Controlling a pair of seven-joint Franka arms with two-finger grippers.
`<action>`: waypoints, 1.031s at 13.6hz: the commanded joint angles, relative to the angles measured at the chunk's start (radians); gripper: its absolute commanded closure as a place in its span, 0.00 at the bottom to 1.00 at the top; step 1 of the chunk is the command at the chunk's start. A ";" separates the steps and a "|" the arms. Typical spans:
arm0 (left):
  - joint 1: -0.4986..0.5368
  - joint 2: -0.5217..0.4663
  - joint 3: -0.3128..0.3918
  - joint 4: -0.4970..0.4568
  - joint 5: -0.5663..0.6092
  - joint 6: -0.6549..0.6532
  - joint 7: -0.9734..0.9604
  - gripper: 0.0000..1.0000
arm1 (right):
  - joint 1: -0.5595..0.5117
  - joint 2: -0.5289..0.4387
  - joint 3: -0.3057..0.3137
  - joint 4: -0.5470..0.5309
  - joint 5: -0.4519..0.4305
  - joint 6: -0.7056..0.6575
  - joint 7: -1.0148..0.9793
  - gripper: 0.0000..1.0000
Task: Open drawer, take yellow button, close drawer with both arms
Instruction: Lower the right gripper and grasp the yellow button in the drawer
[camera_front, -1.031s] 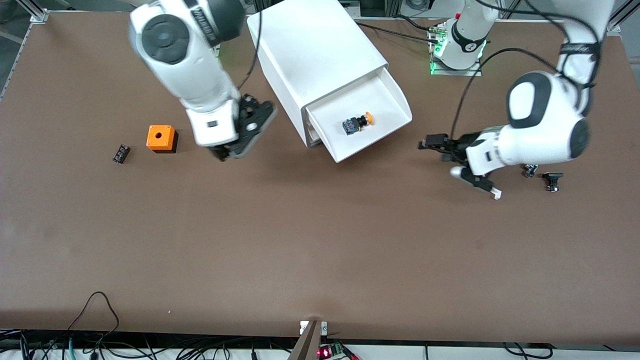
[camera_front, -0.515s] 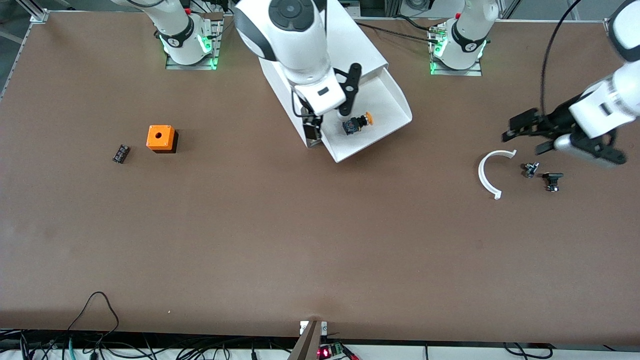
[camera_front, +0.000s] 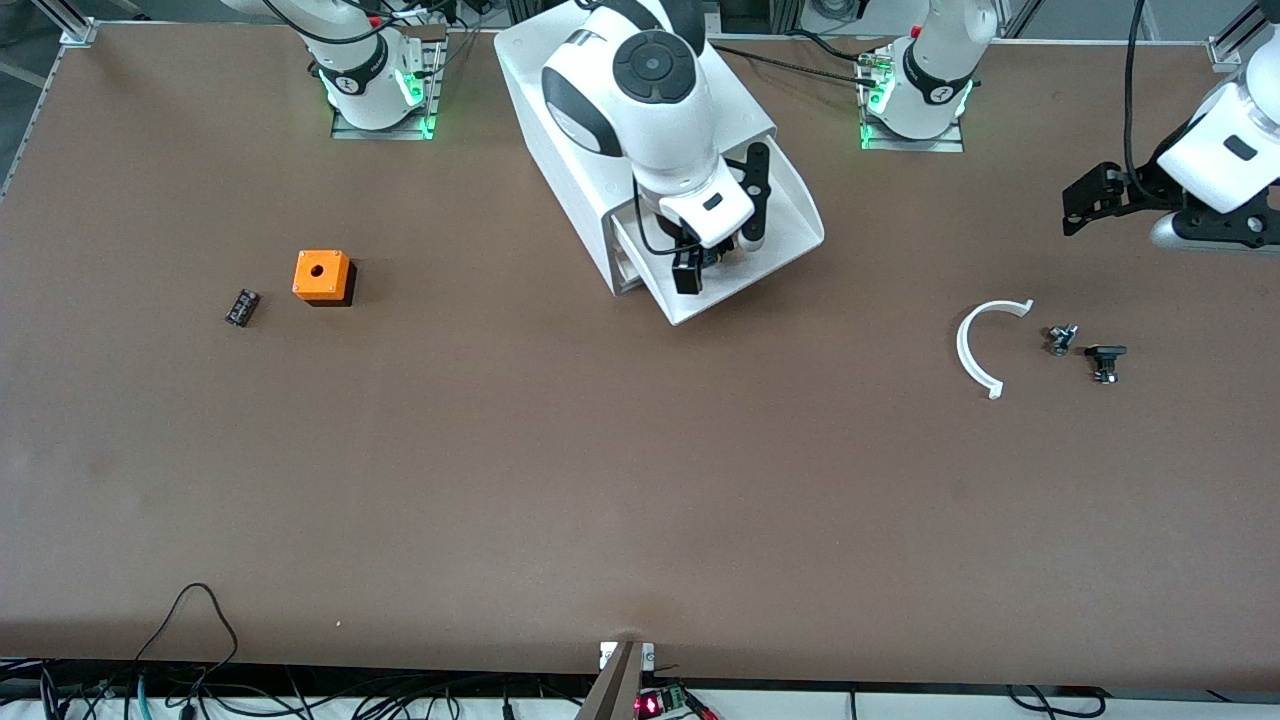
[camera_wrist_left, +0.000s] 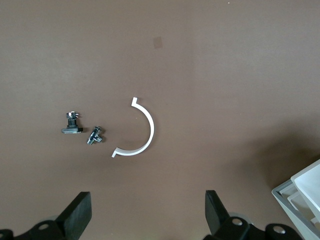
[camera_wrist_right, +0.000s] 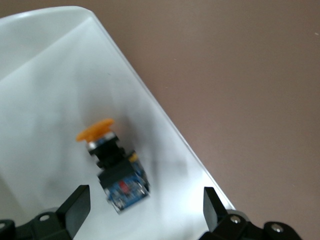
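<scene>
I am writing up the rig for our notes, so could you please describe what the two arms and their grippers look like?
Both arms are glossy white with rounded black joint caps and green-lit bases. The right gripper and left gripper are black, each with two flat black fingers. Black cables run along both arms.

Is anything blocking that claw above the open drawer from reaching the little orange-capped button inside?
Nothing visible does. The right gripper hangs open over the pulled-out drawer, and the button lies alone on the drawer's white floor, uncovered. The left gripper waits open over the left arm's end of the table.
</scene>
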 joint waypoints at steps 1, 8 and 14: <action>0.001 0.009 0.002 0.016 0.006 -0.013 -0.016 0.00 | 0.025 0.033 -0.014 0.037 0.006 -0.006 -0.027 0.00; 0.010 0.011 0.002 0.024 -0.016 -0.008 -0.016 0.00 | 0.045 0.033 -0.012 0.028 -0.059 -0.086 -0.067 0.00; 0.010 0.014 0.004 0.026 -0.014 -0.008 -0.016 0.00 | 0.053 0.033 -0.011 0.019 -0.084 -0.092 -0.093 0.00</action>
